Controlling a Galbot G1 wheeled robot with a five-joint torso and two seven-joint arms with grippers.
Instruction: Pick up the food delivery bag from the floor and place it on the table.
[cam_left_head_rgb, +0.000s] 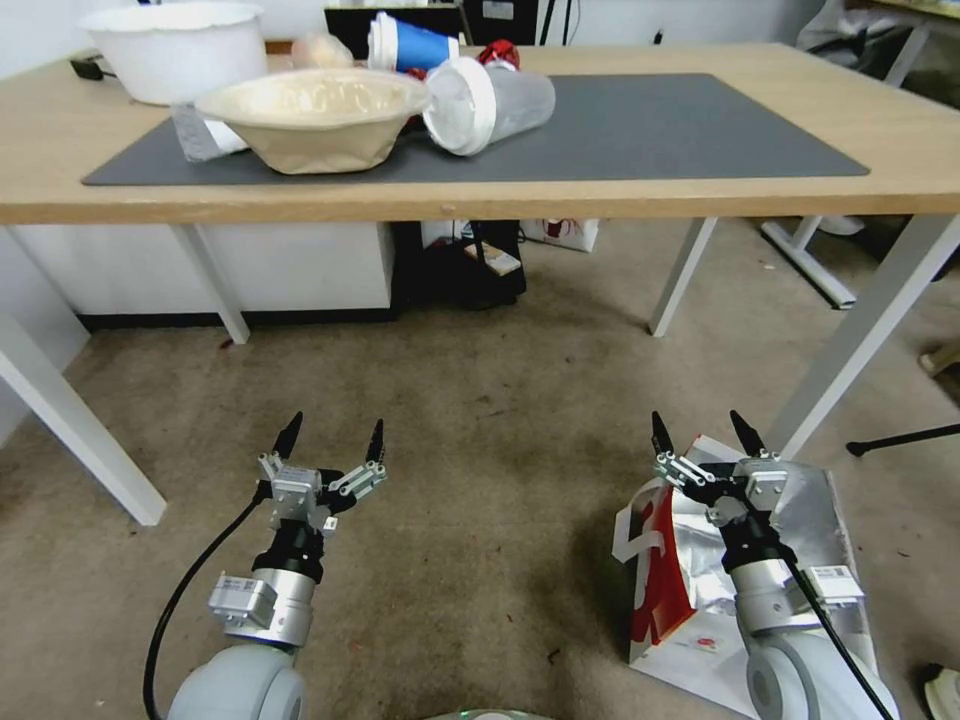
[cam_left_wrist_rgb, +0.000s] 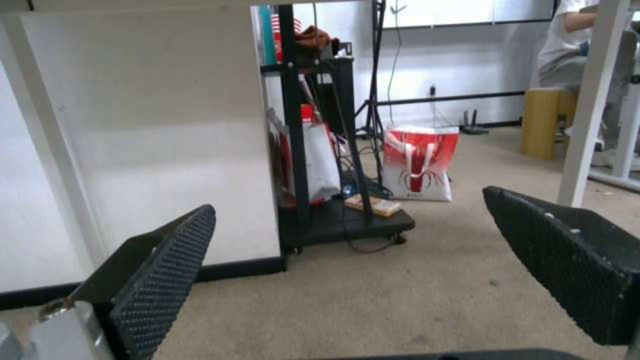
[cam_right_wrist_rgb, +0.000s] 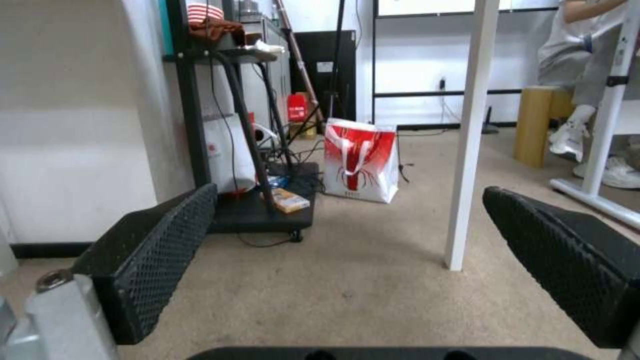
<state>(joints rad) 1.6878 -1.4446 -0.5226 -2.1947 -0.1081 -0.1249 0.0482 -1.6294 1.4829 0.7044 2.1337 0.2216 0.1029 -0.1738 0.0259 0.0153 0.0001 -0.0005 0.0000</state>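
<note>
Reach phase: my right end effector hangs wide above the food delivery bag, lower right. Left end effector waits wide, lower left. Next I must descend and catch a handle.

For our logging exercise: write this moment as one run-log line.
left tool: open, above floor | right tool: open, over food delivery bag | bag: on floor | table: no bag
</note>
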